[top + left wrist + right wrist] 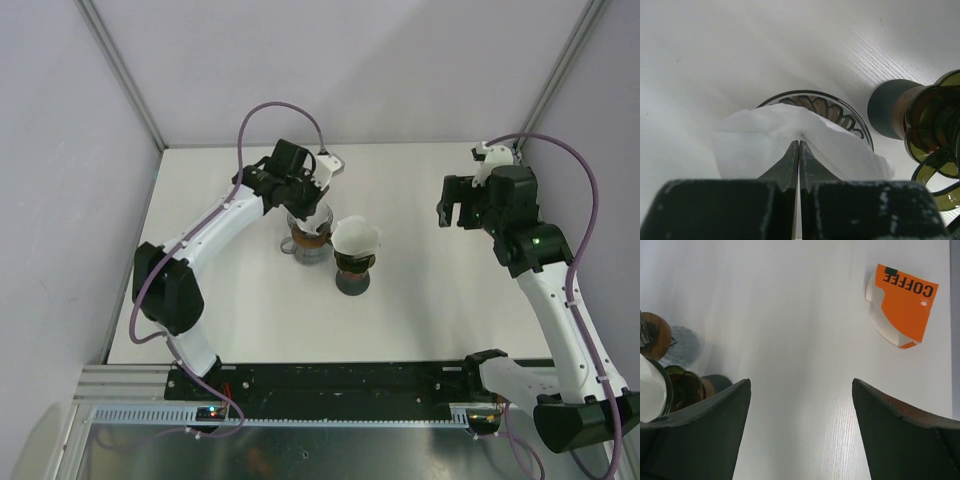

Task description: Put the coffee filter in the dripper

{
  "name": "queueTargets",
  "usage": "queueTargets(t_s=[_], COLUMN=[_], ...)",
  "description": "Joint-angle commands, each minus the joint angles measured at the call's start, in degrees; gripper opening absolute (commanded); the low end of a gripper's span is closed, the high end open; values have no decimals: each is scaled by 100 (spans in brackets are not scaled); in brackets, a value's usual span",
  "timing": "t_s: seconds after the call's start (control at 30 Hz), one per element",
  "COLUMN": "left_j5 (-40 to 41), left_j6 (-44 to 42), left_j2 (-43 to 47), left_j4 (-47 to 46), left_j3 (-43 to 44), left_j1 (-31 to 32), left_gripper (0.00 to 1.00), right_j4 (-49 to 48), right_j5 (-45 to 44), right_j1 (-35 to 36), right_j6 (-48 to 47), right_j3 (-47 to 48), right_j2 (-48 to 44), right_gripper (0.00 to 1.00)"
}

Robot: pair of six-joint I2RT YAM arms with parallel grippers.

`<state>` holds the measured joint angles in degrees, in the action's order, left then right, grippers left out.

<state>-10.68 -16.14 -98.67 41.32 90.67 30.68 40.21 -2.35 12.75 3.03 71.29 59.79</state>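
Note:
In the left wrist view my left gripper [799, 142] is shut on a white paper coffee filter [760, 145], pinching a fold of it. The filter hangs just over the ribbed glass dripper [840, 109], hiding most of its mouth. From above, the left gripper [308, 203] is right over that dripper [308, 243] near the table's middle. My right gripper [455, 212] hovers open to the right, well apart, with only bare table between its fingers [715, 425].
A second dripper [353, 268] on a dark base stands just right of the first, with a white filter [357, 236] in it; its green glass [935, 125] is close beside the left gripper. An orange-and-white coffee filter pack [902, 305] lies flat on the table.

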Motion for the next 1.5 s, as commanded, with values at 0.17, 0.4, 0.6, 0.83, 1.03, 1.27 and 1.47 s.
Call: queueTargets(t_s=[0.17, 0.4, 0.6, 0.83, 1.03, 1.27, 1.47], left_j5=[-34, -247, -340, -487, -519, -487, -396], left_j6=[-304, -331, -361, -408, -428, -442, -469], left_j2=[-356, -654, -885, -1023, -1000, -582, -351], left_j4=[227, 374, 376, 360, 346, 350, 351], left_j3=[124, -8, -89, -107, -90, 67, 132], left_j1=[122, 115, 123, 119, 119, 114, 114], left_gripper=[0, 0, 0, 0, 0, 0, 0], right_j4=[-400, -426, -449, -436, -434, -458, -499], right_j5=[156, 398, 452, 457, 446, 526, 622], right_j1=[-140, -150, -150, -160, -159, -159, -159], right_j6=[-24, -47, -71, -122, -136, -151, -156], right_j3=[-166, -255, -333, -388, -404, -405, -405], right_j2=[-159, -142, -124, -149, -192, -170, -161], right_gripper=[87, 87, 87, 87, 87, 87, 87])
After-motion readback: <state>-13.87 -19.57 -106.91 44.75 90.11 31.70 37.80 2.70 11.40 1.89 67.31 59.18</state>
